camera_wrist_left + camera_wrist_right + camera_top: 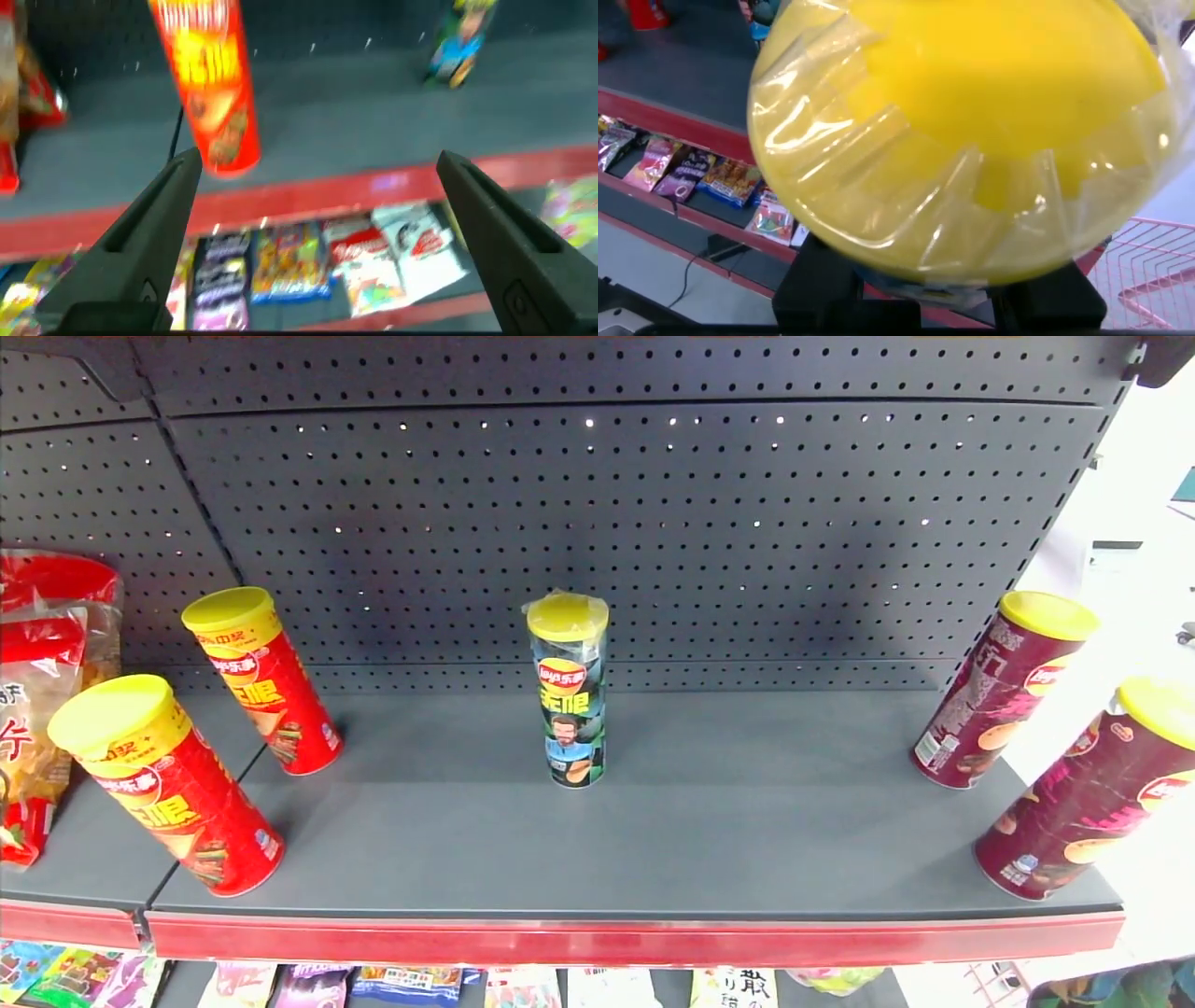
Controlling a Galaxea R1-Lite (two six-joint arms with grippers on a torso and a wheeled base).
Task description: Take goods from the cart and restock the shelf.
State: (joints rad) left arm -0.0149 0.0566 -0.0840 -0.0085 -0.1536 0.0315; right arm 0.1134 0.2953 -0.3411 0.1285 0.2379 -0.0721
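can (971, 121) in right hand (938, 297), left hand (318, 157) spread

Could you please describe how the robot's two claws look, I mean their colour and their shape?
The left claw has two long, matte black fingers with flat sides, and each one tapers to a narrow tip. The right claw is mostly hidden by the yellow-lidded can. The parts of it that can be seen are black and blocky. No cables or markings can be made out on either claw.
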